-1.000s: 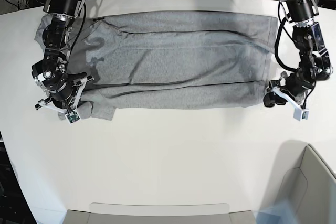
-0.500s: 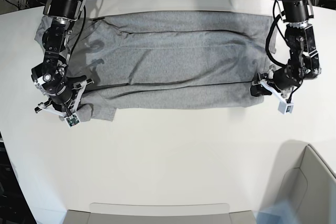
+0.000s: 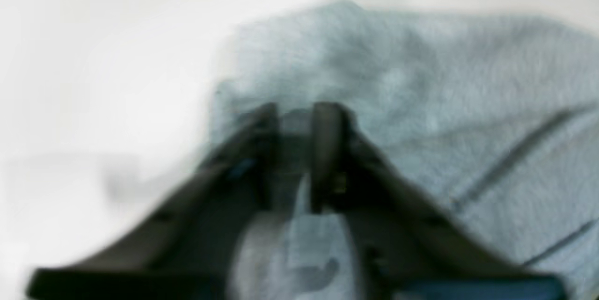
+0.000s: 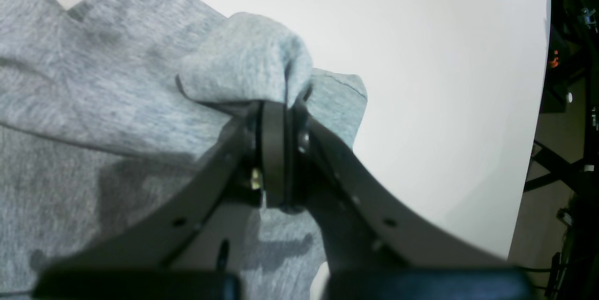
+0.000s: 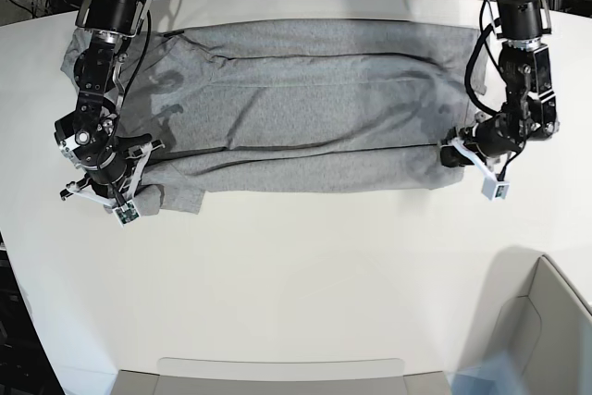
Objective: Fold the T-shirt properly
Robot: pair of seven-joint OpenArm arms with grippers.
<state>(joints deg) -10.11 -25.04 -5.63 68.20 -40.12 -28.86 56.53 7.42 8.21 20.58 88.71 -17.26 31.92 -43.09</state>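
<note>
My right pincer (image 4: 276, 117) grips the heather-grey cotton T-shirt (image 5: 314, 99) by a corner over the white bench. My left pincer (image 3: 297, 122), blurred, is still closing on its other end. Next, I'd lift both corners together.

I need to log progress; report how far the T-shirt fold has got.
Done: the T-shirt lies spread on the table, long sides folded in. In hand: the right claw is shut on a bunched corner; the left claw has cloth between its fingers at the opposite end. Left: the crosswise fold.
</note>
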